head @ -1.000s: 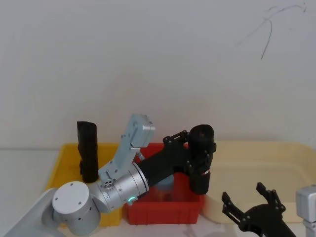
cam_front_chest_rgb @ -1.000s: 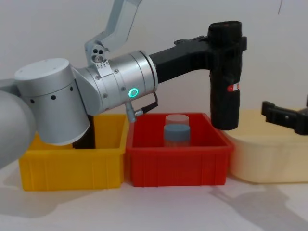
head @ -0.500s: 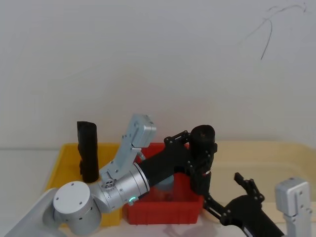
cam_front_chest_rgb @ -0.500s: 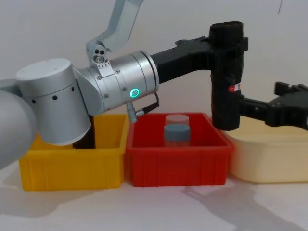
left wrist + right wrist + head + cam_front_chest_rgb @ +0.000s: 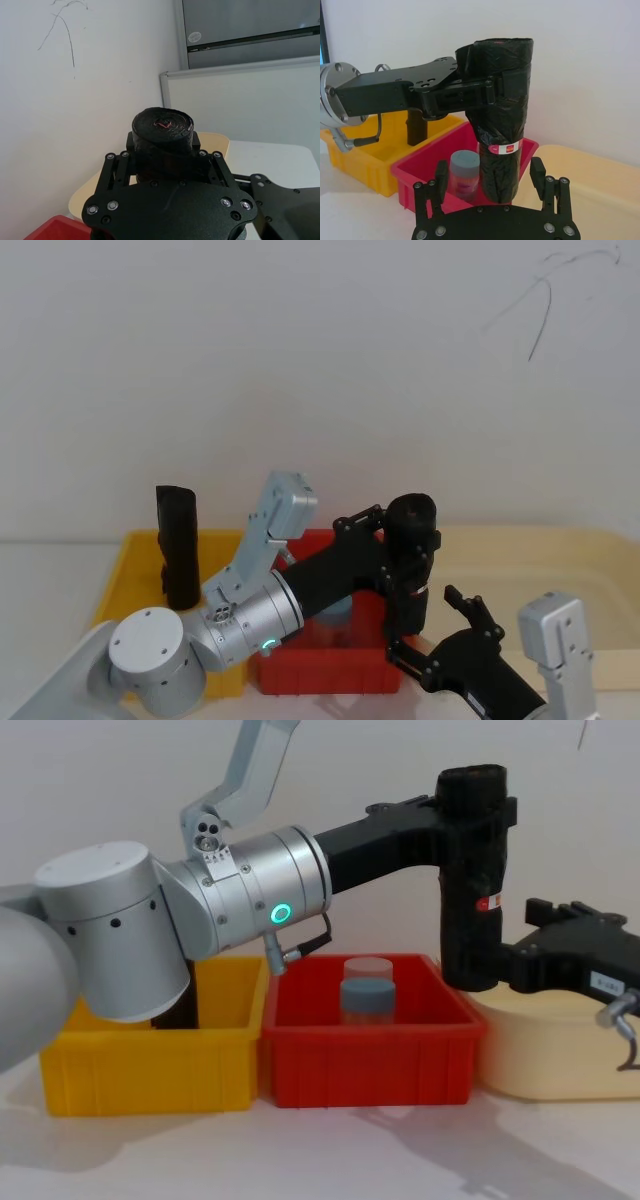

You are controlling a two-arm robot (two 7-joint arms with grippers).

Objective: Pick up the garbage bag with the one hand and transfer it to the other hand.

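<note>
Upright garbage bag, long axis vertical

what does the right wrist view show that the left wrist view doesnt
Right wrist view, not left: the red-and-white label low on the garbage bag, the jar in the red bin, and the right gripper open either side of the bag's lower end. Left wrist view, not right: the bag's rolled top end and a whiteboard. Both: the left gripper shut on the bag, the red bin, the cream tray.
</note>
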